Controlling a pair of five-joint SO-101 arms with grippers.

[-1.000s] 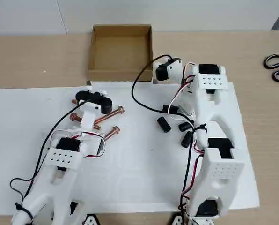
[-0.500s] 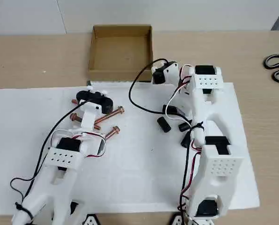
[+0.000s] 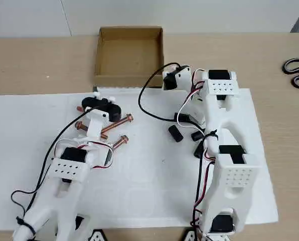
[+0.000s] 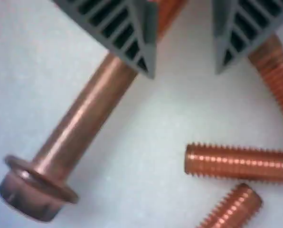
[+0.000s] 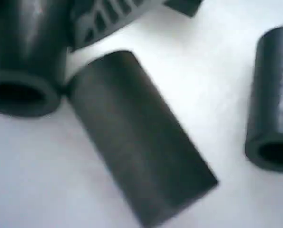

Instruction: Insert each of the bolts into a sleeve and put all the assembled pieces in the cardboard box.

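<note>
White paper sheet (image 3: 139,186) over a wooden table (image 3: 39,60) carries all the parts. By my reading nothing is assembled yet, and the brown cardboard box (image 3: 129,55) sits empty. Loose copper bolts (image 3: 120,119) lie beneath the left gripper (image 4: 184,69), its jaws apart above one shank. Black cylindrical sleeves (image 3: 175,133) lie at the right gripper (image 5: 117,12); whether it is open, I cannot tell.

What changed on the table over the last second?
The right arm swung its wrist end slightly toward the cardboard box early in that second, then settled. Nothing was taken hold of or let go. The left arm above the bolts, the sleeves and the box stayed where they were.
</note>
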